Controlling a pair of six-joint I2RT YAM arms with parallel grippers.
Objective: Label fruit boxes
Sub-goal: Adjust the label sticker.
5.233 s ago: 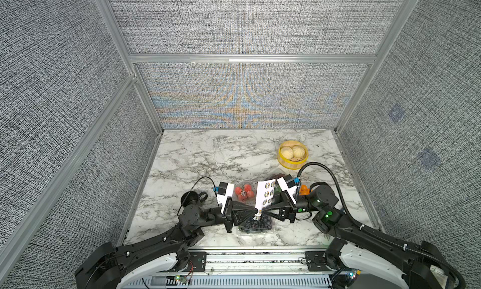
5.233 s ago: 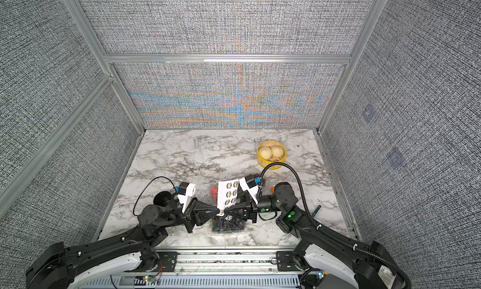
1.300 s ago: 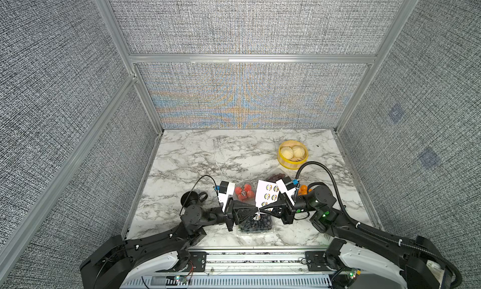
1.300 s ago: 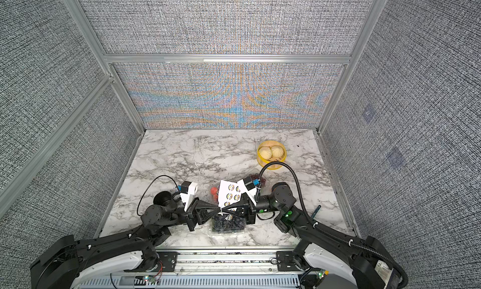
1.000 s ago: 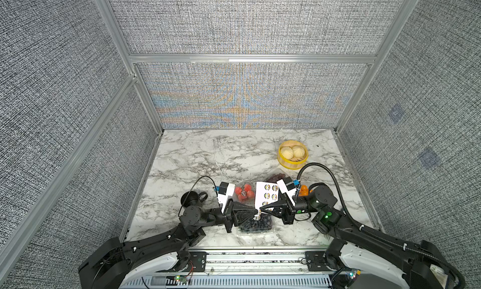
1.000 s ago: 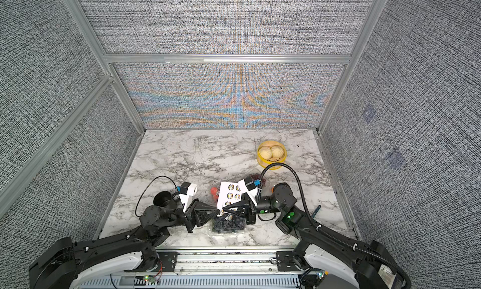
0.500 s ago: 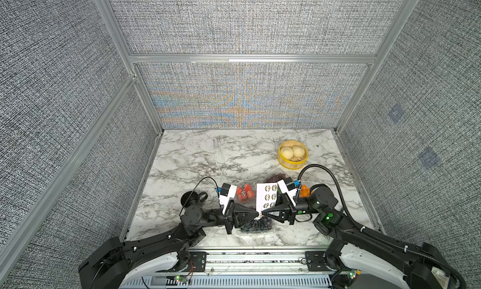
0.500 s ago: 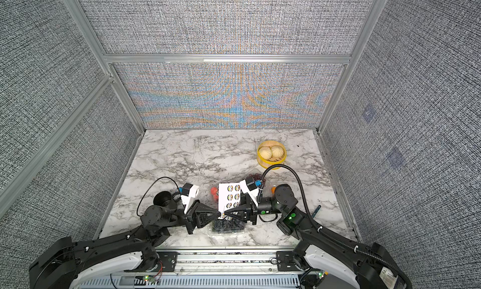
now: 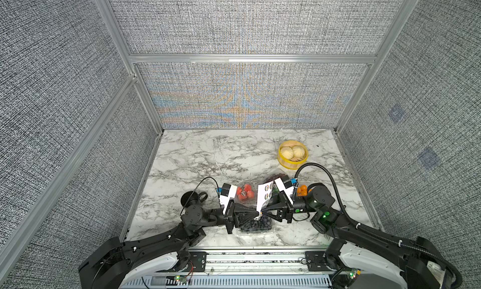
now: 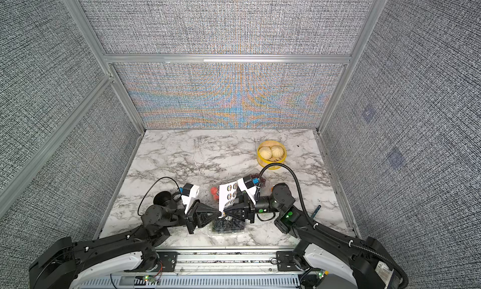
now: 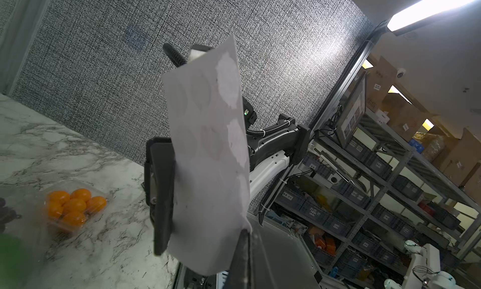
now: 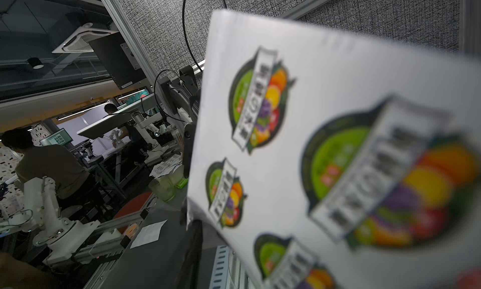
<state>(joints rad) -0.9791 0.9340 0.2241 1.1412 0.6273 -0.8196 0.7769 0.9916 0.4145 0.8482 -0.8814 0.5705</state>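
Observation:
A white sticker sheet stands upright above the front of the table. My left gripper is shut on its lower corner, as the left wrist view shows. My right gripper faces it tip to tip with its jaws open around the sheet's lower edge; one of its fingers shows beside the sheet. Under both tips lies the dark berry box. Behind the sheet are the red fruit box, the orange fruit box and the half-hidden purple-and-green grape box.
A yellow steamer basket with two buns stands at the back right. A black cup-like object sits behind my left arm. A small blue-tipped tool lies near the right wall. Grey fabric walls close in three sides.
My right gripper's jaws, shut a second ago, have parted at the sheet's lower edge. The sheet now stands a little more edge-on, held only by my left gripper.

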